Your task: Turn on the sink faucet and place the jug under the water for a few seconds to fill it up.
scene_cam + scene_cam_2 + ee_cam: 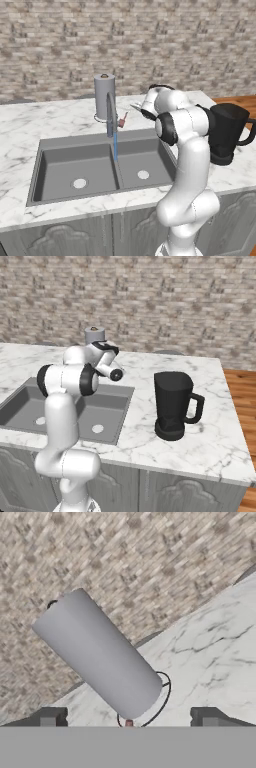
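Observation:
The sink faucet (109, 116) arches over the sink (75, 152), and a thin blue stream of water (115, 148) falls from it near the centre divider. Its small reddish lever (121, 120) sticks out to the right. My gripper (130, 717) is open, with the fingertips (50, 716) far apart and nothing between them. It hovers just right of the lever, whose red tip (129, 724) shows low between the fingers. The black jug (227, 132) (172, 405) stands upright on the counter right of the sink, handle to the right, well away from the gripper.
A grey paper-towel roll (104, 92) (100, 654) stands on a wire base right behind the faucet, close ahead of the hand. The brick wall runs along the back of the marble counter (200, 446). My own arm rises between sink and jug.

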Available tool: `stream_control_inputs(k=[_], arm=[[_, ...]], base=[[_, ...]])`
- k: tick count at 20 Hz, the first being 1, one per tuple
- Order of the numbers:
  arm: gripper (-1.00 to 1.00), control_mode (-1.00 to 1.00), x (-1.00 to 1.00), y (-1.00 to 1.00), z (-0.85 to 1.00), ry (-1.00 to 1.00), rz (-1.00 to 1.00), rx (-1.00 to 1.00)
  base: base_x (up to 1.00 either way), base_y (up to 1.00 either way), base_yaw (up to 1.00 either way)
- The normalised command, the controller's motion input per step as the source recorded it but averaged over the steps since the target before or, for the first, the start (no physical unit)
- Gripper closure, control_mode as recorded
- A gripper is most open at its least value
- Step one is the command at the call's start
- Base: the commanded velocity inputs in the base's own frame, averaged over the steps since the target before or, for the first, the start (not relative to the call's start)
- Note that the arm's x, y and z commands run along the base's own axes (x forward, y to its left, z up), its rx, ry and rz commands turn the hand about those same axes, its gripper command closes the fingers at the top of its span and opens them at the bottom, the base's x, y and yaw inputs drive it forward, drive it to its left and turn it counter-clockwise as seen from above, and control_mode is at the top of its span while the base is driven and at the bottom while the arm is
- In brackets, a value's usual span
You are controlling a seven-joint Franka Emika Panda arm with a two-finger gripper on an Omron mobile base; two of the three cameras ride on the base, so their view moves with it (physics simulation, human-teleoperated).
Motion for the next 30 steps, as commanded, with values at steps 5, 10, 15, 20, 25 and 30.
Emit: stream_control_inputs(k=[5, 10, 15, 20, 25, 30], arm=[[-1.00, -1.00, -0.61, -0.13, 0.92, 0.00, -0.03, 0.02], [-1.00, -1.00, -0.56, -0.13, 1.00, 0.00, -0.03, 0.00], [-1.00, -1.00, -0.70, -0.33, 1.00, 0.00, 0.00, 0.00], [-1.00, -1.00, -0.95, -0.38, 0.77, 0.00, 0.00, 0.02], [-1.00, -1.00, -1.00, -0.23, 0.36, 0.00, 0.00, 0.00], [-1.00, -1.00, -1.00, -0.24, 0.42, 0.00, 0.00, 0.00]], base=[[0.00, 0.00, 0.00], [0.00, 0.00, 0.00], [0.00, 0.00, 0.00], [0.00, 0.00, 0.00], [0.00, 0.00, 0.00], [0.00, 0.00, 0.00]])
